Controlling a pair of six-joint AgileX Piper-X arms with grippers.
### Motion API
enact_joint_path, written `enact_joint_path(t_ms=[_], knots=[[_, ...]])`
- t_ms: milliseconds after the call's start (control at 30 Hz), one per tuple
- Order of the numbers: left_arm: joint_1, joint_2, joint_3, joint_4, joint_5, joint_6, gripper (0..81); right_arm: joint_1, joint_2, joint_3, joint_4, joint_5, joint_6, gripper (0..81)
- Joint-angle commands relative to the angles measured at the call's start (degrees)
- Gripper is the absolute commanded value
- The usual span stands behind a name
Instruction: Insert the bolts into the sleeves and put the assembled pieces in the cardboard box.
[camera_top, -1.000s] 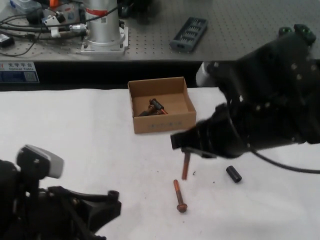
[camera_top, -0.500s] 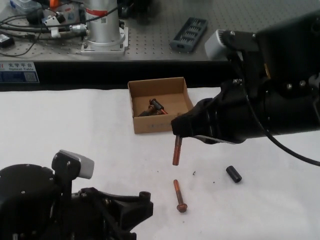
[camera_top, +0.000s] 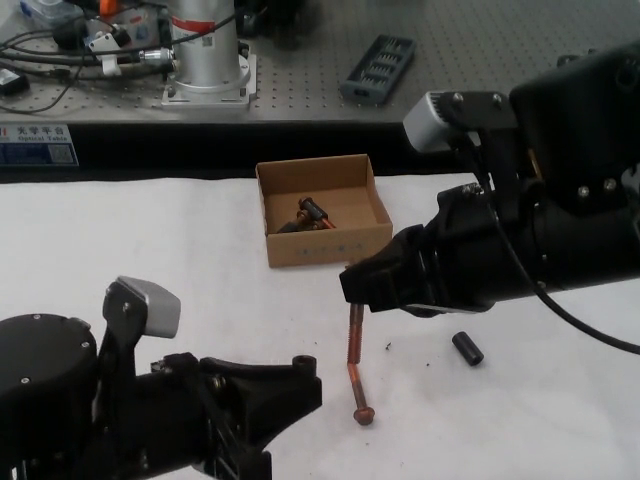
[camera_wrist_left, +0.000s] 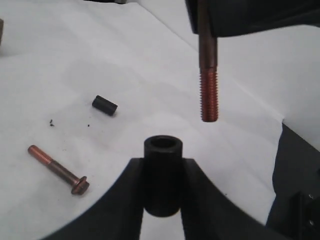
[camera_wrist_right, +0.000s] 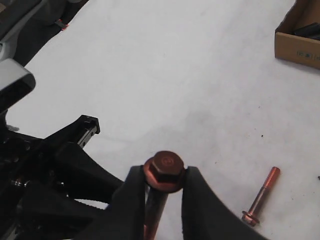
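Note:
My right gripper (camera_wrist_right: 164, 181) is shut on the head of a copper bolt (camera_wrist_right: 163, 170); the bolt (camera_top: 354, 334) hangs thread-down over the white cloth in front of the cardboard box (camera_top: 322, 247). My left gripper (camera_wrist_left: 163, 172) is shut on a black sleeve (camera_wrist_left: 163, 165), held upright with its bore open upward. The hanging bolt (camera_wrist_left: 208, 85) has its tip above the sleeve and off to one side, apart from it. A second copper bolt (camera_top: 358, 392) and a loose black sleeve (camera_top: 467, 347) lie on the cloth. The left gripper (camera_top: 300, 388) is held well above the cloth, near the loose bolt.
The cardboard box holds a few assembled pieces (camera_top: 308, 215). Behind the cloth, a perforated metal bench carries a metal post base (camera_top: 208, 60), cables and a grey bit holder (camera_top: 377, 65). White cloth lies open to the left of the box.
The left arm has moved right, bringing its sleeve toward the bolt. The right gripper already held the bolt in the air, moved only slightly, and now hangs it upright.

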Motion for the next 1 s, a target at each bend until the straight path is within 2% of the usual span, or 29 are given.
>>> enact_joint_path(t_ms=[0, 367, 633, 800, 967], knots=[[-0.79, -0.04, -0.26, -1.27, 2.79, 3.41, 12.8, 0.09, -1.04, -0.12, -0.60, -1.25, -1.01, 2.2], [-5.03, 3.76, -0.88, -1.27, 2.79, 4.39, 12.8, 0.09, -1.04, 0.32, -1.10, -1.25, -3.60, 2.2], [-5.15, 5.12, -4.20, -1.49, 1.52, 6.29, 12.8, 0.09, -1.04, 1.29, -4.70, -1.25, -3.61, 2.2], [-5.15, 5.12, -4.17, 0.01, 0.21, 6.39, 12.8, 0.09, -1.04, 4.68, -8.55, -2.06, 0.53, 2.2], [-5.15, 5.12, -4.17, 1.26, 0.21, 7.01, 12.8, 0.09, -1.26, 5.07, -9.48, -2.07, 0.50, 2.2]])
